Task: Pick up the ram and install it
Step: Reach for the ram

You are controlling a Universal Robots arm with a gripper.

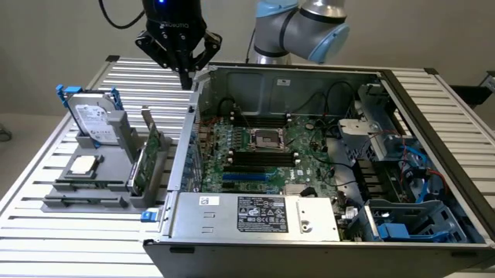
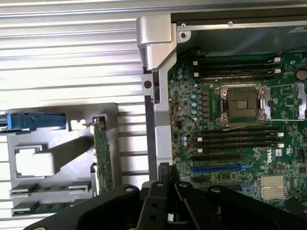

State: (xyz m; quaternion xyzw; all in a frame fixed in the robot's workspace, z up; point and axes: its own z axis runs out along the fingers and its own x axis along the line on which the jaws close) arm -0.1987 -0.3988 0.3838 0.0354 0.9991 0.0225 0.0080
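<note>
My gripper (image 2: 165, 170) blocks part of the gray rack (image 2: 76, 148) in the wrist view; the motherboard (image 2: 192, 120) runs past the view's edge, most of its lettering too small to read.

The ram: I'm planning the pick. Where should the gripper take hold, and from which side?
The ram stands on edge in a slot of the gray holder, leaving just its thin top edge free. So probably grip that upper long edge near mid-length, coming straight down from above.

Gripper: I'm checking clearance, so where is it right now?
The gripper hangs shut above the case's far corner, on the exterior view's left, to the right of the hard drive standing in its grey holder.
</note>
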